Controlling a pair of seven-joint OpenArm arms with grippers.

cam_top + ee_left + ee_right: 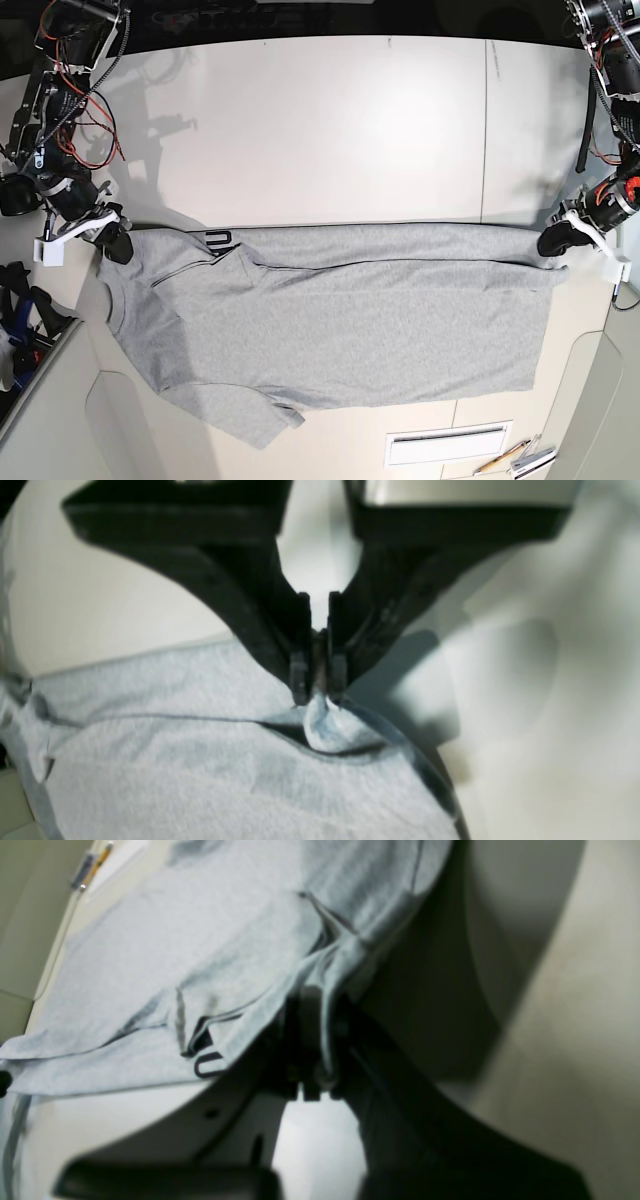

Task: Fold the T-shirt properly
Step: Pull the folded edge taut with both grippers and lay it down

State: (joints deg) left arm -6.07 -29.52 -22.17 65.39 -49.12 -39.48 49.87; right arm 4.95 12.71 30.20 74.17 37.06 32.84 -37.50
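The heather-grey T-shirt (350, 330) lies spread across the white table (350, 130), with its upper edge folded over and a bit of black print (218, 237) showing near the left corner. My left gripper (552, 243) is at the shirt's top right corner. In the left wrist view this gripper (319, 697) is shut on a pinched bunch of the T-shirt (200, 760). My right gripper (117, 245) is at the top left corner. In the right wrist view it (320, 1007) is shut on the edge of the T-shirt (175, 950), lifting the cloth slightly.
A white slip (447, 447) and some pens (515, 458) lie near the table's front edge at the right. Red cabling (85, 110) hangs by the right arm's base at the far left. The table's back half is bare white surface.
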